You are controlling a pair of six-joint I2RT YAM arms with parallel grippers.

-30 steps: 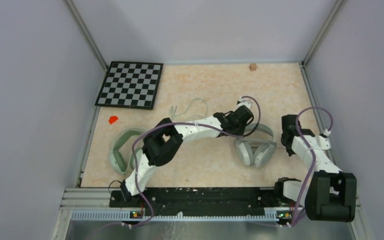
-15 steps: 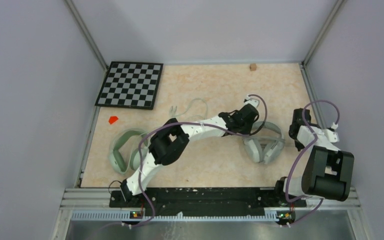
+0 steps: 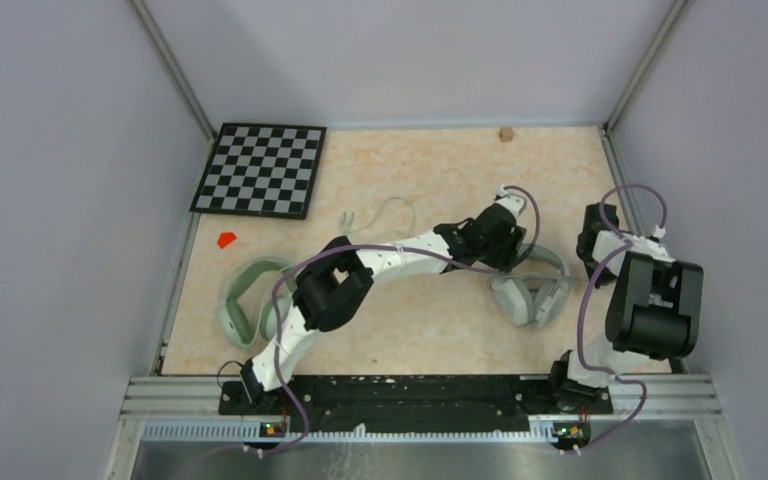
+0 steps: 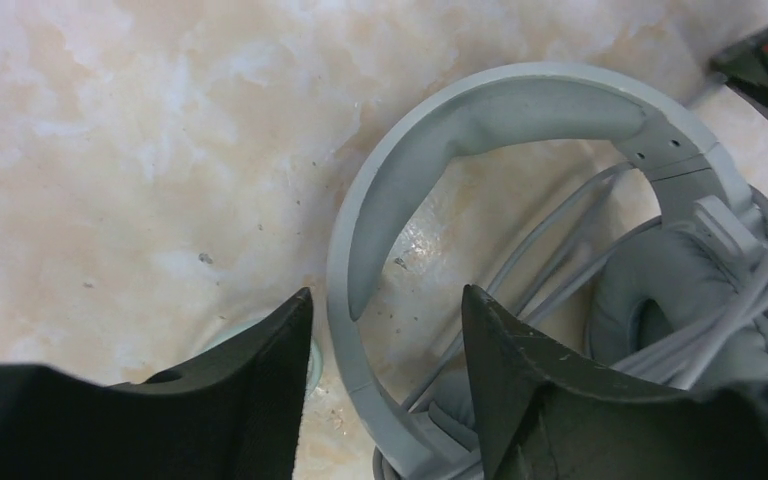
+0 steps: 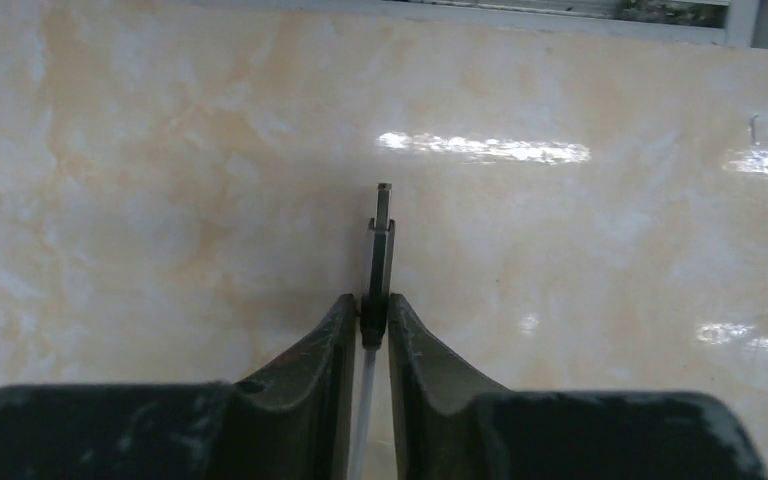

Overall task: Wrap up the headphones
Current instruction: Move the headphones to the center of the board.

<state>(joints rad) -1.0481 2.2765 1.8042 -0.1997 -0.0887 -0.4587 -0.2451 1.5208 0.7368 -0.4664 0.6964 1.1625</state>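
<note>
The white-grey headphones (image 3: 540, 296) lie at the right of the table, their grey cable (image 4: 730, 300) looped round the cups. My left gripper (image 3: 510, 248) hangs just over the headband (image 4: 520, 100) and is open; in the left wrist view the band passes between the fingers (image 4: 260, 390) with a gap on each side. Beside the headset's right, my right gripper (image 3: 592, 245) is shut on the cable's plug (image 5: 381, 235), which sticks out past its tips. The mint-green headphones (image 3: 245, 300) lie at the left, with their pale cable (image 3: 380, 213) trailing toward the middle.
A checkerboard (image 3: 260, 170) lies at the back left, with a small red piece (image 3: 226, 240) in front of it. A small brown block (image 3: 506, 133) sits at the back edge. The right wall and its frame rail (image 3: 620, 190) run close behind my right arm.
My left gripper has opened over the headband. The white-grey headphones slid a little to the right. My right arm folded back toward the right wall, keeping the plug.
</note>
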